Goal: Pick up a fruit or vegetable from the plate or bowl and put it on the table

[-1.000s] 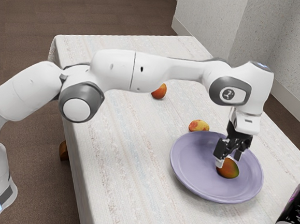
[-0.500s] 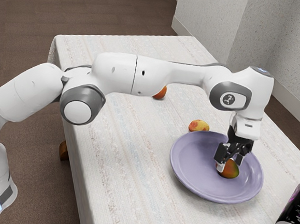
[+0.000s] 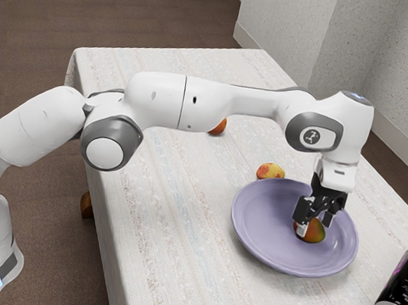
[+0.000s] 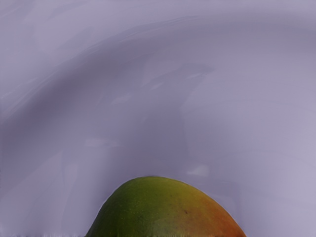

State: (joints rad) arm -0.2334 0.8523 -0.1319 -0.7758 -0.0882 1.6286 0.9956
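The mango point(image 3: 312, 234) lies in the plate point(image 3: 262, 224), off its middle, toward the exterior view's right. It is plump, with a smoothly rounded end. Its skin is deep green on one side, passing through yellowish green to orange and red on the other, with tiny dark specks. Its upper part is partly hidden in the exterior view. The plate is round, pale purple and slightly glossy, with a shallow well and a raised rim curving all around the mango. It sits upright on the counter point(image 3: 165, 219), which is covered by an off-white cloth with faint bluish and pinkish stripes.
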